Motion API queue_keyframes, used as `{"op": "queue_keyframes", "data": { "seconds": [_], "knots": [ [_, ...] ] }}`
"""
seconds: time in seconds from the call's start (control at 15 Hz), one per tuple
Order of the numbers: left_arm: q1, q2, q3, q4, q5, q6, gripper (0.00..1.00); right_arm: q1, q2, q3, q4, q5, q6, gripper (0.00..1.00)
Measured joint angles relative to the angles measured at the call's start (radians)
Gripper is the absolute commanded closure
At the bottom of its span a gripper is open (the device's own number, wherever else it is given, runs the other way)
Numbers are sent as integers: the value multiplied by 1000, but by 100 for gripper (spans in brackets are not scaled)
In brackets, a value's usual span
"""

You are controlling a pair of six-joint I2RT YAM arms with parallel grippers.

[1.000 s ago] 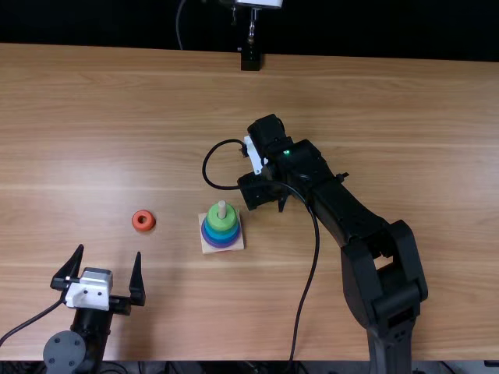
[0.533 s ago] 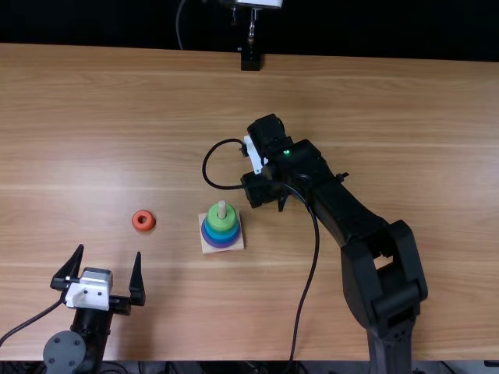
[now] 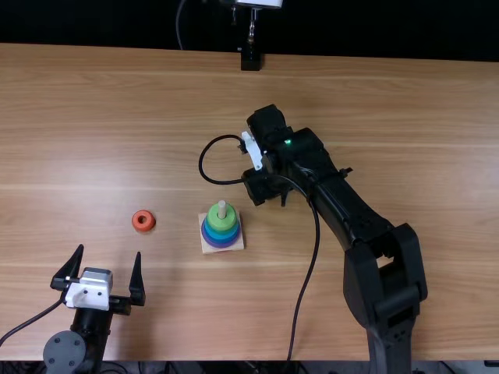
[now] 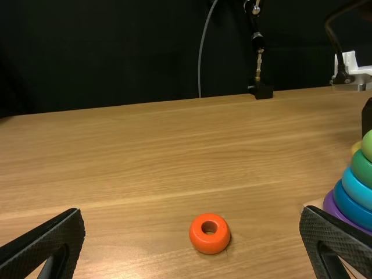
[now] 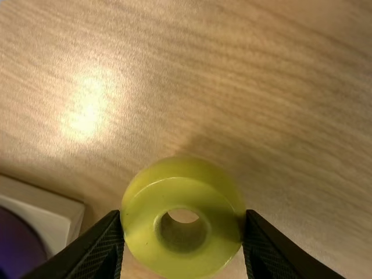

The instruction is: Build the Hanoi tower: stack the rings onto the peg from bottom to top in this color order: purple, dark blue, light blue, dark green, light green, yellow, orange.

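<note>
while the left tool [image 3: 109, 252] gapes, the right tool [image 3: 270, 197], clamped on the yellow ring [image 5: 183, 195], has shifted slightly.

orange ring [image 3: 143, 220], yellow ring [image 5: 183, 224], brown-grained table [image 3: 374, 101]

No readable text, labels, numbers or signs on anything in view.
</note>
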Motion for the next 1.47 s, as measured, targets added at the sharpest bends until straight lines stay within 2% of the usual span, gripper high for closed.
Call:
{"op": "queue_keyframes", "data": {
  "seconds": [0.47,0.8,1.07,1.47],
  "knots": [
    [0,0,0,0,0,0,0,0,-53,94,-117,1,-33,100],
    [0,0,0,0,0,-1,0,0,-154,185,-208,2,-38,100],
    [0,0,0,0,0,-1,0,4,-243,193,-253,2,-38,100],
    [0,0,0,0,0,0,0,93,-280,206,-254,2,-36,100]
  ]
}}
